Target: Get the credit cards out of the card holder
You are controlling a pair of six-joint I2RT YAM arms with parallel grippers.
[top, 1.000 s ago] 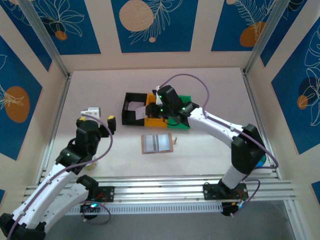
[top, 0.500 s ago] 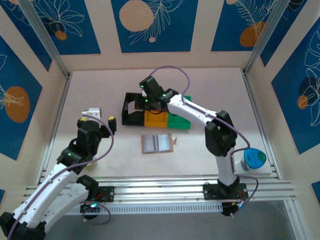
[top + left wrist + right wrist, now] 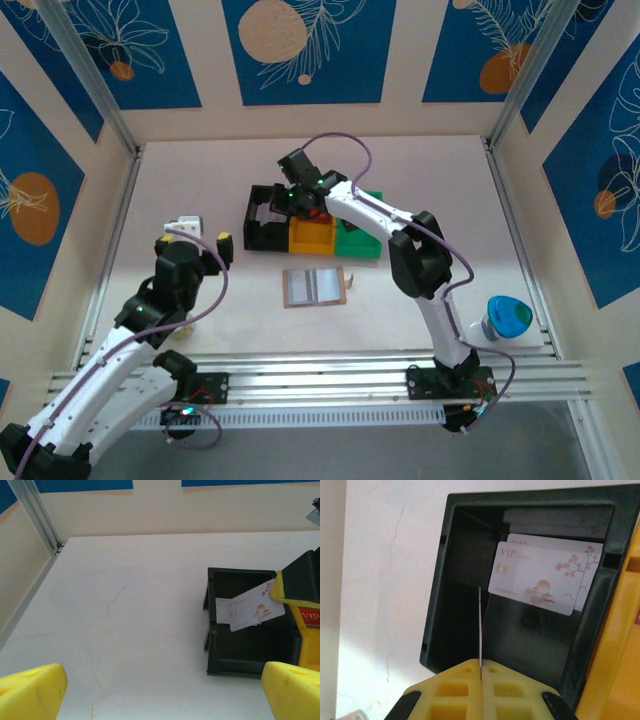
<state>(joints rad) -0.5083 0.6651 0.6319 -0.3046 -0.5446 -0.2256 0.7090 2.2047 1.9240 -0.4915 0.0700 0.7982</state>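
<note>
Pinches a thin white card [image 3: 480, 625], shown edge-on, in the right claw [image 3: 480, 672], clenched tight. Hangs just over the black bin [image 3: 440, 605], above two pale cards [image 3: 540, 580] lying inside it. Holds the left claw [image 3: 160, 692] wide open with nothing in it, well up over the bare bench [image 3: 430, 170], off to the left of the black bin and apart from it. Finds the card holder [image 3: 315, 287] lying flat and open on the bench, pockets up, just in front of the yellow bin [image 3: 312, 238]. Lies nearer the arm bases than the right claw, not touching it, and off to the right of the left claw, apart from both
</note>
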